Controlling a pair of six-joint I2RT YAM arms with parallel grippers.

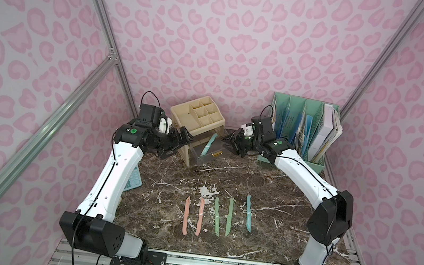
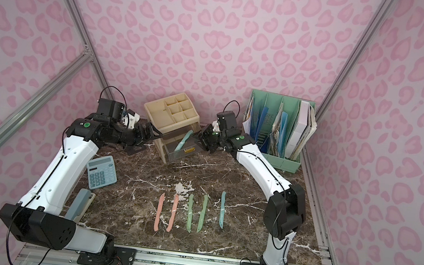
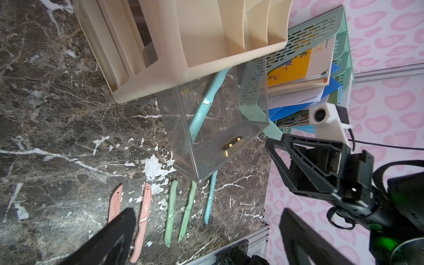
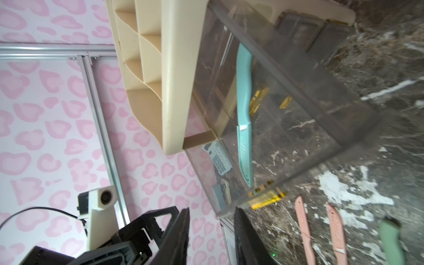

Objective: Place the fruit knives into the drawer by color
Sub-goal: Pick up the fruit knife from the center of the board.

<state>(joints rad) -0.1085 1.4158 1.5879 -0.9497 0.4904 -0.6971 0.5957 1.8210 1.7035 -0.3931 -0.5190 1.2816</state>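
ok so one teal knife [image 1: 208, 145] is already in the clear drawer [image 1: 200, 157] of the beige organizer [image 1: 199, 114]. It's propped at a slant, handle end up, tip down by the front wall. R gripper [image 1: 227, 143] hangs just beside the drawer on its right side, jaws part way apart w/ nothing between them. L gripper [image 1: 177, 146] is over on the organizer's other side, spread wide, empty too.

Everything else is laid out in a row on the marble tabletop [image 1: 281, 192]: pink knives [image 1: 186, 214], green knives [image 1: 217, 217], then the second teal knife [image 1: 248, 213] at the robot's right end. All parallel, long axis running front-to-back, and the teal's handle looks like the far end, pointing at the organizer.

IMO that teal one's next since its match is in there. It lies well back toward the bases from both grippers, but clearly on the R arm's side. So the R arm gets it, jaws closing side-to-side across the handle.
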